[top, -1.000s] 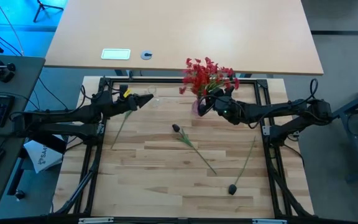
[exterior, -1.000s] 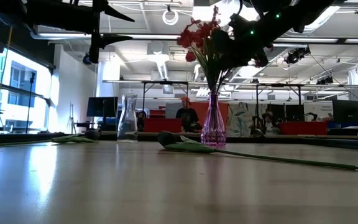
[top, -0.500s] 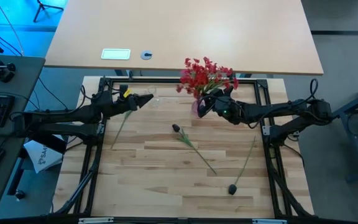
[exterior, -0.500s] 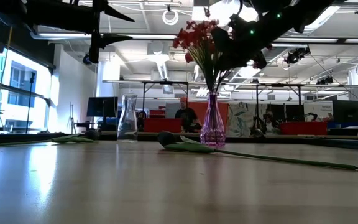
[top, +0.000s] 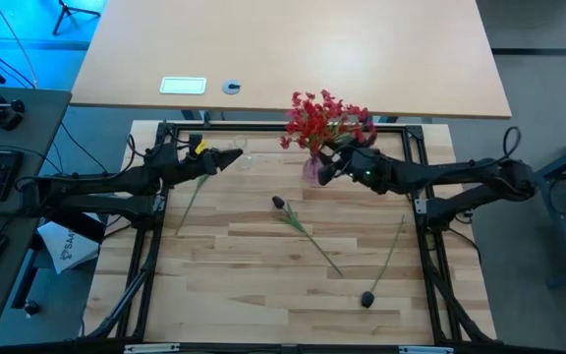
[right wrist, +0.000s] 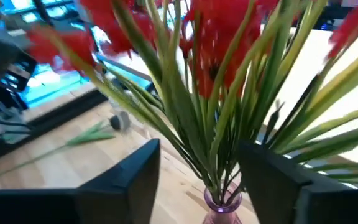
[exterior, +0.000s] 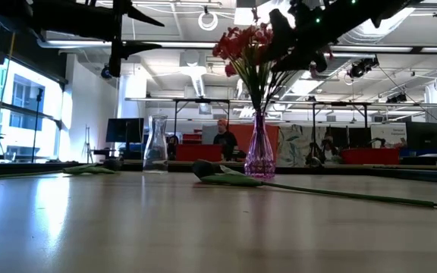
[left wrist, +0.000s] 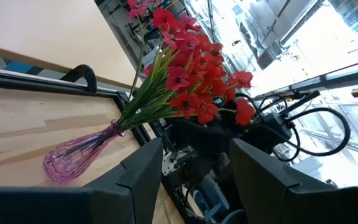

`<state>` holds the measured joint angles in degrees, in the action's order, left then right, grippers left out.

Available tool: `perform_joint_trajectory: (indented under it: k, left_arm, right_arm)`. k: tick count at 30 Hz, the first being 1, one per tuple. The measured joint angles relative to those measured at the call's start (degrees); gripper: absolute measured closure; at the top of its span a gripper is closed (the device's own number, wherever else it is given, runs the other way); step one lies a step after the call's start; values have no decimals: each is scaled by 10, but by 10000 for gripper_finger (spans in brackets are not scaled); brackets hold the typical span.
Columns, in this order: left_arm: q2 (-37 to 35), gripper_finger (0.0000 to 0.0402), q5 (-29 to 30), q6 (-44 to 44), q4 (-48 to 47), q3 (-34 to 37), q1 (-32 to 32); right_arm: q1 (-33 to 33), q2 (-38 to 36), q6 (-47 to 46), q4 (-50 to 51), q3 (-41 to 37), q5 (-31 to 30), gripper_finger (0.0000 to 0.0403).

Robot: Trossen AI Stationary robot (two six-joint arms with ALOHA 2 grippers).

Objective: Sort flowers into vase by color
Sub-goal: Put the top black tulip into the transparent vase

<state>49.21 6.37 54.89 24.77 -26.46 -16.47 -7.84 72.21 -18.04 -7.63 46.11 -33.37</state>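
Red flowers (top: 324, 120) standing in pink vase (top: 311, 171); dark buds (top: 279, 204) lying on tabletop (top: 244, 265). Right hand (top: 328, 169) spread beside stems, left hand (top: 226, 157) spread. Light, floppy, probably best pinched mid-stem.

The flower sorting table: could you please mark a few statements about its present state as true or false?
1. The red flowers stand in the pink vase. True.
2. The clear vase holds dark buds. False: it holds no flowers.
3. Two dark-budded stems, one bud near mid-table and one nearer the front edge, lie on the table. True.
4. The right gripper is shut on a red stem. False: its fingers stand open beside the bouquet.
5. The left gripper rests on the tabletop. False: the low view shows it well above.
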Motion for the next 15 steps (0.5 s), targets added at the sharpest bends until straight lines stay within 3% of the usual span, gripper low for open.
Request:
perform_joint_trajectory:
  k: [6, 15]
  left_arm:
    - [0, 225, 0, 33, 27, 0, 0]
    - [0, 225, 0, 20, 30, 0, 0]
  right_arm:
    - [0, -64, -1, 26, 0, 50, 156]
    - [0, -168, -25, 85, 0, 154, 155]
